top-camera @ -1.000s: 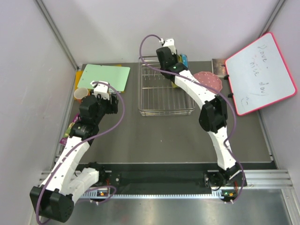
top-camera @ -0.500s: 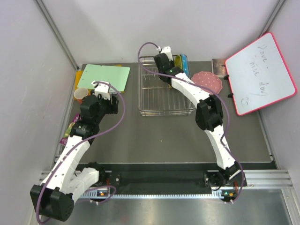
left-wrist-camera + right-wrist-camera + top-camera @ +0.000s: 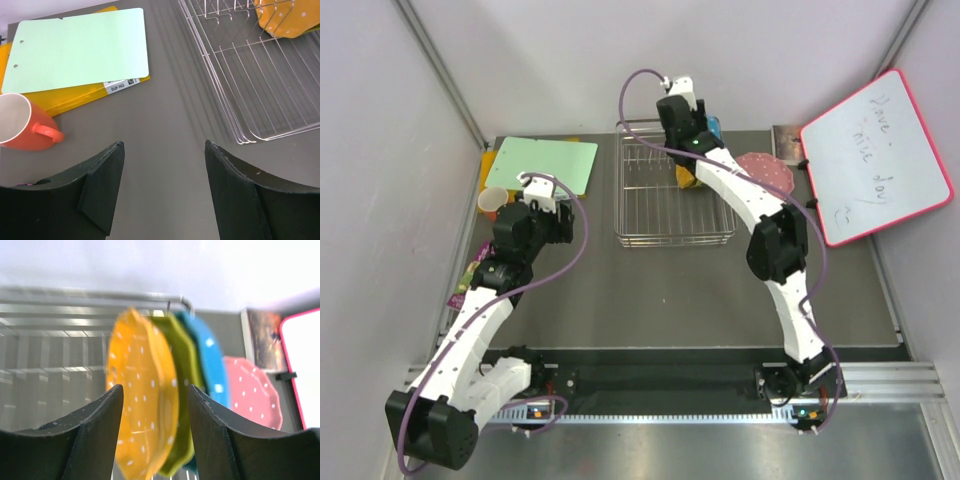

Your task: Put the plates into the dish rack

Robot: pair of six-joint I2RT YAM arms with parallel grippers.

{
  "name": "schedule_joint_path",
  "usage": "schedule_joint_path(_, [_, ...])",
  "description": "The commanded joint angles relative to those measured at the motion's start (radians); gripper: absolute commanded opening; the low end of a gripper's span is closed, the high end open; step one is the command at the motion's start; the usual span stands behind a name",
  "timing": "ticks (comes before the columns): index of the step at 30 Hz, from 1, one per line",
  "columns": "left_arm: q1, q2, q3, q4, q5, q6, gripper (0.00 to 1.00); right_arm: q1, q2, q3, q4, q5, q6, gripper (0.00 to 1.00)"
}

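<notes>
We feared our right pincer (image 3: 154, 390), jaws parted over the orange plate (image 3: 145, 410) in the rack (image 3: 650, 215), might topple it on retreat, while our left pincer (image 3: 164, 145) gaped empty.

From above, the right arm (image 3: 730, 185) hides the back right corner of the dish rack (image 3: 650, 215), leaving only slivers of the blue plate (image 3: 714, 127) and orange plate (image 3: 686, 178) in sight, and covers one edge of the pink plate (image 3: 768, 170). In the right wrist view the dish rack is a blur. There the yellow-green plate (image 3: 186, 405) and the blue plate sit mostly behind the orange plate, whose lower rim runs off the bottom edge. The left wrist view cuts off the cup (image 3: 20, 125) at its left edge and the orange plate at its top right corner.
</notes>
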Motion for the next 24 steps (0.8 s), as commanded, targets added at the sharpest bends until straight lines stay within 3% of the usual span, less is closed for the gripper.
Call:
schedule_joint_path(1, [0.007, -0.011, 0.0, 0.07, 0.045, -0.013, 0.7, 0.068, -0.229, 0.063, 0.156, -0.011, -0.055, 0.54])
schedule_joint_path(6, [0.005, -0.021, 0.012, 0.068, 0.087, 0.013, 0.7, 0.07, -0.375, -0.045, 0.25, 0.024, -0.136, 0.54])
schedule_joint_path(9, [0.004, -0.037, 0.043, 0.067, 0.151, 0.056, 0.7, -0.023, -0.461, -0.172, 0.255, -0.009, -0.194, 0.63])
schedule_joint_path(10, [0.002, -0.04, 0.052, 0.067, 0.21, 0.068, 0.69, -0.059, -0.482, -0.206, 0.242, -0.047, -0.213, 0.72])
schedule_joint_path(11, [-0.003, -0.04, 0.06, 0.074, 0.232, 0.097, 0.67, -0.097, -0.525, -0.237, 0.204, -0.092, -0.236, 0.7])
schedule_joint_path(12, [-0.007, -0.044, 0.08, 0.078, 0.257, 0.116, 0.64, -0.187, -0.544, -0.302, 0.181, -0.231, -0.243, 0.64])
schedule_joint_path(13, [-0.015, -0.044, 0.089, 0.081, 0.274, 0.134, 0.61, -0.232, -0.56, -0.333, 0.158, -0.305, -0.248, 0.51])
schedule_joint_path(15, [-0.039, -0.035, 0.124, 0.079, 0.318, 0.212, 0.3, -0.345, -0.608, -0.43, 0.118, -0.443, -0.245, 0.5])
schedule_joint_path(16, [-0.048, -0.029, 0.135, 0.079, 0.325, 0.24, 0.13, -0.376, -0.614, -0.456, 0.106, -0.494, -0.257, 0.37])
schedule_joint_path(17, [-0.07, -0.02, 0.146, 0.078, 0.314, 0.276, 0.0, -0.398, -0.611, -0.488, 0.065, -0.54, -0.314, 0.33])
schedule_joint_path(20, [-0.107, 0.024, 0.182, 0.079, 0.312, 0.326, 0.0, -0.435, -0.54, -0.486, -0.07, -0.701, -0.458, 0.24])
schedule_joint_path(21, [-0.114, 0.055, 0.19, 0.075, 0.318, 0.327, 0.0, -0.445, -0.51, -0.472, -0.113, -0.736, -0.483, 0.15])
schedule_joint_path(24, [-0.153, 0.127, 0.218, 0.013, 0.34, 0.363, 0.0, -0.481, -0.394, -0.427, -0.216, -0.848, -0.51, 0.05])
